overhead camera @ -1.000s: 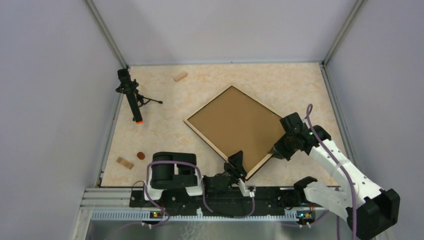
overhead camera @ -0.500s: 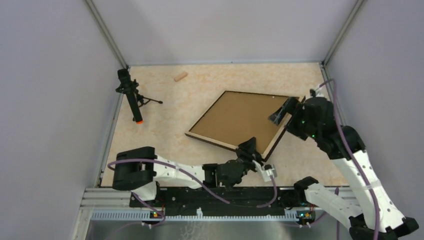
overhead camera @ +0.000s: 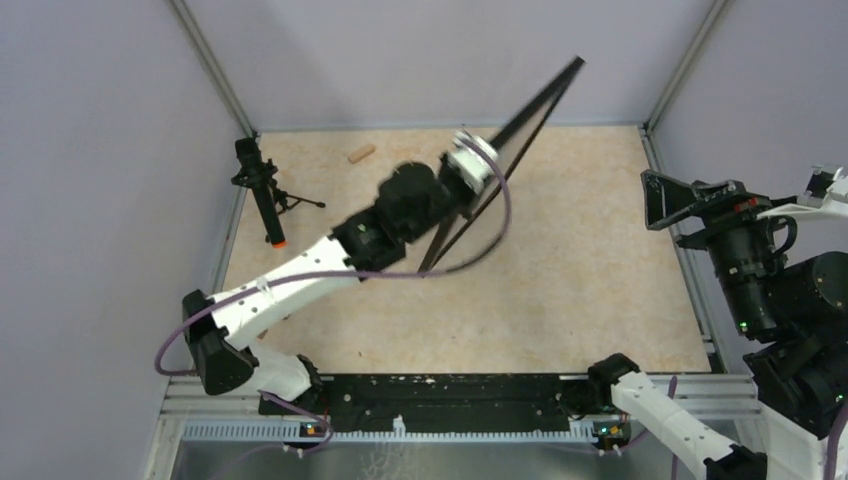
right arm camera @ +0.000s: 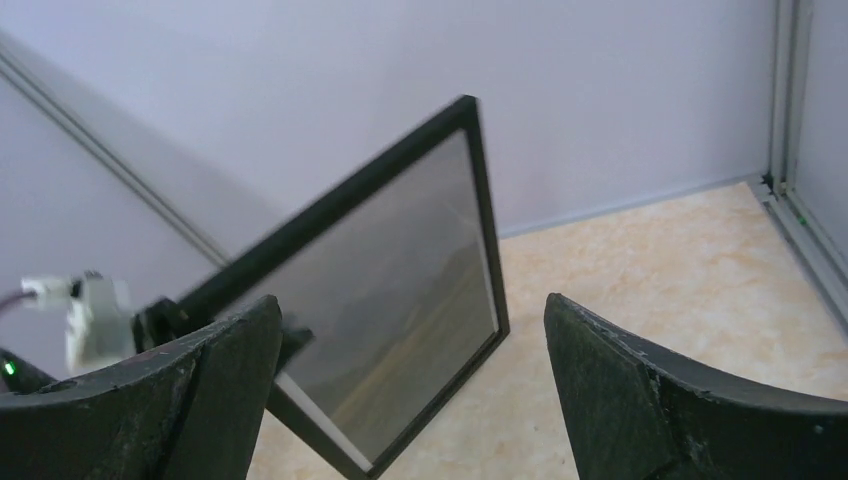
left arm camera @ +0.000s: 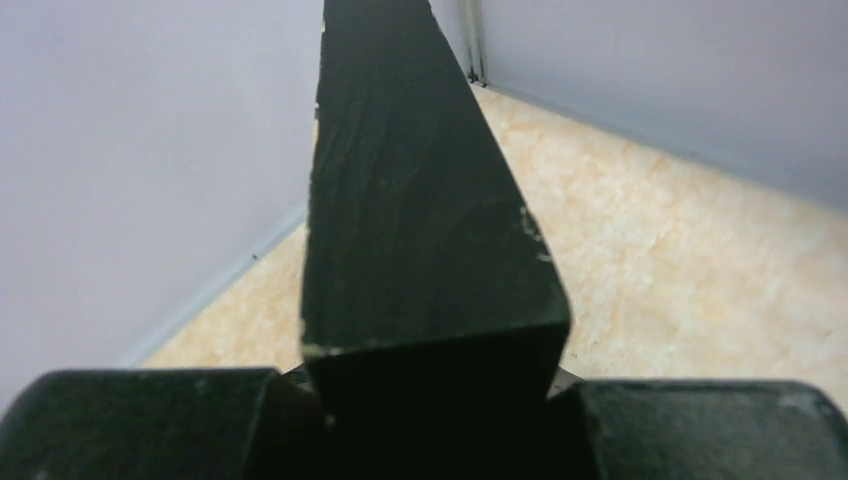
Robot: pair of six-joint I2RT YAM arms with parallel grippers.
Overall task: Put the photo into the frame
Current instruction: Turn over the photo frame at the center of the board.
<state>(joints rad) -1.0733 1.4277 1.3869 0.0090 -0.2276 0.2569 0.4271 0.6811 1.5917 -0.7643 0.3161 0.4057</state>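
Frame up off the table since half a second ago: then it was already slightly tilted, brown back showing, both arms at its near edge. Now it stands steeply tilted, seen edge-on from above, top corner high against the back wall. Low corner close to the tabletop; contact not clear.

Left gripper clenched on the black rail, which fills the gap between its fingers. Left arm stretched out long under the frame's left side.

Right gripper has let go and pulled well off to the frame's right. Jaws spread wide, nothing between them.

Photo sits inside the frame behind the glazing. From the right wrist it reads dim: grey above, an olive band below.

Surface under the frame: beige, marbled, matt. Room: plain pale lilac walls on three sides, metal posts in the corners behind the frame.

Left of the frame: small black tripod with an orange tip. Wooden block between tripod and frame, well apart from both.
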